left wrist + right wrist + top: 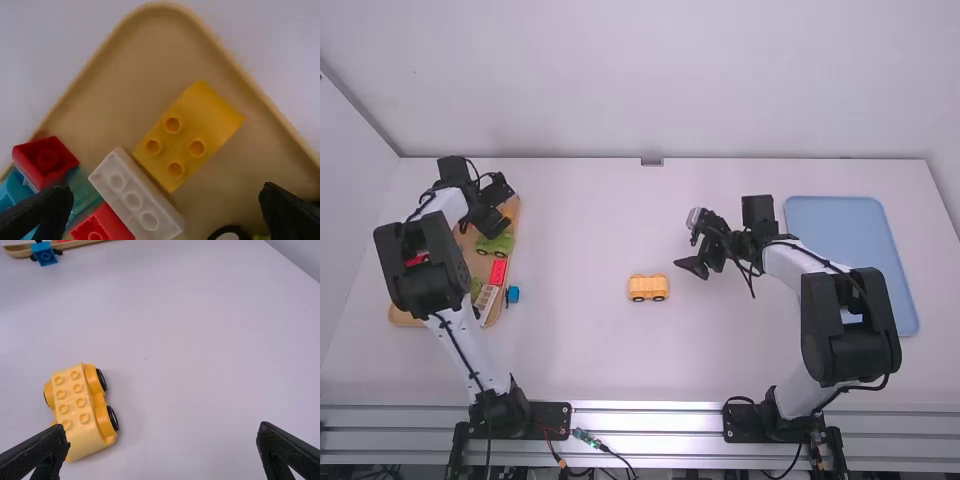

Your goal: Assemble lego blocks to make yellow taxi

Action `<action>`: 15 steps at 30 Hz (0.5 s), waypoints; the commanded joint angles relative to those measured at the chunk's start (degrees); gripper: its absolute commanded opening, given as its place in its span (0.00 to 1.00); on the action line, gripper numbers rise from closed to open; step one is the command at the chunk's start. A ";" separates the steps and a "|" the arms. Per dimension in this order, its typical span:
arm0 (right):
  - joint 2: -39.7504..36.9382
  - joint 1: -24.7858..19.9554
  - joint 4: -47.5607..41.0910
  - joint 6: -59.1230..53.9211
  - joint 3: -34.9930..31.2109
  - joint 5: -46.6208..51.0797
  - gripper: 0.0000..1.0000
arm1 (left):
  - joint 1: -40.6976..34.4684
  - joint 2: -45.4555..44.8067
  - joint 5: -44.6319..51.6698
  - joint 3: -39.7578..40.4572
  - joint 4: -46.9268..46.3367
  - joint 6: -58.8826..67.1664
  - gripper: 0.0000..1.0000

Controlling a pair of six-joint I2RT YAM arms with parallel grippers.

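My left gripper (498, 222) is over the far end of the wooden tray. In the left wrist view that gripper (165, 210) stands open above a yellow block with four studs (185, 135) and a sloped end; a white block (135, 195) lies beside the yellow one. A yellow car base with black wheels (648, 288) rests on the table near the middle, with yellow blocks on top. My right gripper (692, 268) is over the table, right of the car. The right wrist view shows its fingers (162, 450) apart, the car (80, 410) off to one side.
The wooden tray (404, 318) also holds red blocks (498, 272) and a green piece (496, 244). A blue block (513, 294) sits at its right edge. A large blue tray (835, 215) lies at the far right, partly behind the right arm.
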 commanded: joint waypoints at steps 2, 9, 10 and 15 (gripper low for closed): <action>-1.36 0.09 -0.17 1.22 0.85 -0.46 0.99 | 0.02 0.57 4.66 -0.66 -0.36 -0.13 0.98; -1.36 0.09 -0.37 1.42 0.85 -0.50 0.99 | -0.28 0.57 1.93 0.46 -2.59 -0.07 0.99; -1.36 0.09 -0.37 1.40 0.85 -0.52 0.99 | -0.15 0.57 3.53 1.12 -4.06 -0.09 0.99; -1.36 0.14 -0.35 1.40 0.85 -0.52 0.99 | -0.22 0.61 7.79 5.88 -11.40 2.03 0.99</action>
